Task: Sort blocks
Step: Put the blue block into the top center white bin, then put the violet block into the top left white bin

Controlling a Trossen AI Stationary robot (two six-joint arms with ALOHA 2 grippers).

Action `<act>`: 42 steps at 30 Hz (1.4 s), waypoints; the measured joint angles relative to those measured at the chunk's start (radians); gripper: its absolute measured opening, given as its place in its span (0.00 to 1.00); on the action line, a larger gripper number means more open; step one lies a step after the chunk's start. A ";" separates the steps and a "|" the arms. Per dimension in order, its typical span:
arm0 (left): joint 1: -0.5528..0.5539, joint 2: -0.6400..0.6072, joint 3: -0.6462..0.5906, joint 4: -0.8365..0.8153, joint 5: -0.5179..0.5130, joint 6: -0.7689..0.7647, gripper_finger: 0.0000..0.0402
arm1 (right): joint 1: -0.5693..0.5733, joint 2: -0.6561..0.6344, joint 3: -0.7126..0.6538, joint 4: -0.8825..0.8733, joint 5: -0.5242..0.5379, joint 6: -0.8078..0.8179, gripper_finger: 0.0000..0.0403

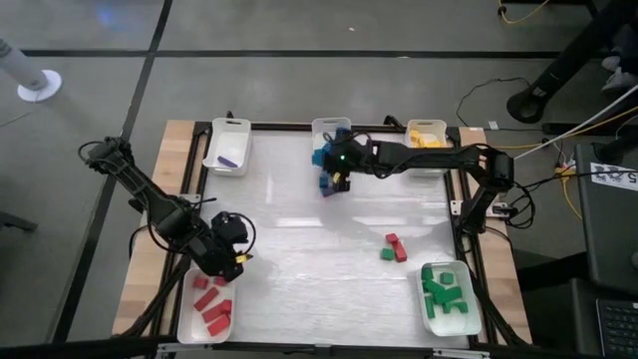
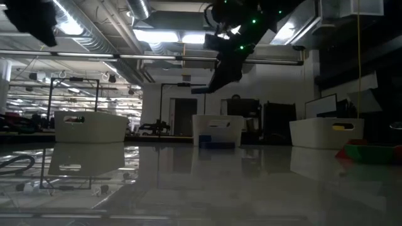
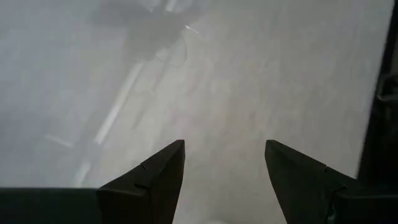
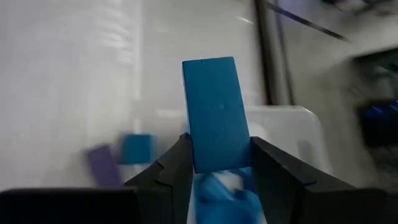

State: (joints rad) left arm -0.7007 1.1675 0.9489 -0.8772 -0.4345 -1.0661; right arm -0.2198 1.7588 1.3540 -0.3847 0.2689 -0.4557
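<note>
My right gripper hangs above the table beside the white tray with blue blocks at the far edge, shut on a blue bar block. Below it on the table lie a blue cube and a purple block. A red and a green block lie to the right of the table's middle. My left gripper is open with nothing between its fingers, over the table just beyond the tray of red blocks at the near left. My right gripper pinches the bar's long sides between its two fingers, at the end nearest the wrist. The fingers slant down from the table's right and lie along the bar, which sticks out ahead of them. The bar is lifted clear of table and tray.
A tray with a purple block stands at the far left, a tray of yellow blocks at the far right, a tray of green blocks at the near right. The wide middle of the table is bare.
</note>
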 joint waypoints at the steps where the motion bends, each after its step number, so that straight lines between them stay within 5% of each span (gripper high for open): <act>1: 0.007 0.000 0.000 -0.001 -0.014 0.005 0.53 | -0.013 0.000 0.001 -0.001 0.024 -0.002 0.36; 15: 0.140 0.001 0.000 0.018 -0.282 0.162 0.53 | -0.193 0.000 0.002 -0.076 -0.006 0.002 0.36; 21: 0.213 0.033 0.000 0.121 -0.285 0.294 0.53 | -0.225 0.000 0.002 -0.075 -0.059 0.003 0.38; 27: 0.260 0.097 0.000 0.174 -0.279 0.394 0.53 | -0.227 0.000 0.002 -0.073 -0.052 0.022 0.52; 34: 0.298 0.174 0.000 0.188 -0.246 0.420 0.53 | -0.226 0.000 0.002 -0.073 -0.052 0.042 0.65; 42: 0.342 0.224 0.000 0.188 -0.246 0.420 0.53 | -0.194 0.000 0.002 -0.109 -0.045 0.176 0.67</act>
State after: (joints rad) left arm -0.3584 1.3917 0.9489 -0.6891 -0.6804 -0.6461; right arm -0.4141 1.7588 1.3560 -0.4935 0.2235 -0.2798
